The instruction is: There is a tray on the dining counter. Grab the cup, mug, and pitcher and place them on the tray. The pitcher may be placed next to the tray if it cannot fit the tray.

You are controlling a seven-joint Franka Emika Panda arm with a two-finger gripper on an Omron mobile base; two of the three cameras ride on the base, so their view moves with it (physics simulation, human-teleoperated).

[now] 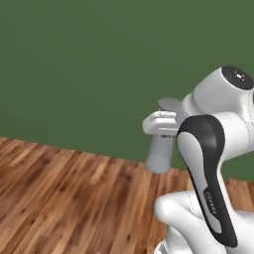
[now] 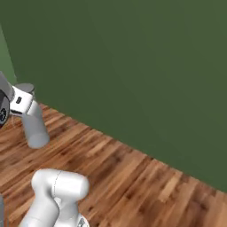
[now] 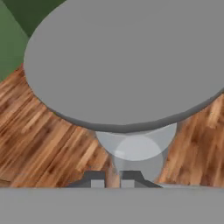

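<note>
1. Pitcher (image 1: 161,151) hangs off the floor, carried before a green wall (image 1: 74,64).
2. Gripper (image 3: 113,178): jaws pinching its handle.
3. Judgement: transport under way; placing on the tray remains.

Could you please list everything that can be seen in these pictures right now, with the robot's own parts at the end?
pitcher: one, pale grey and translucent, tall and slim, carried in the air above the floor, tilted, its handle at the end effector; in the hand view its grey top looms close.
floor: one, brown wooden planks, across the lower part of both base views and behind the pitcher in the hand view.
wall: one, plain dark green, behind everything in both base views.
arm: one, white with dark joints, rising at the lower right of the left base view.
end effector: one, white with small dark fingertips, shut on the pitcher near its top.
</note>
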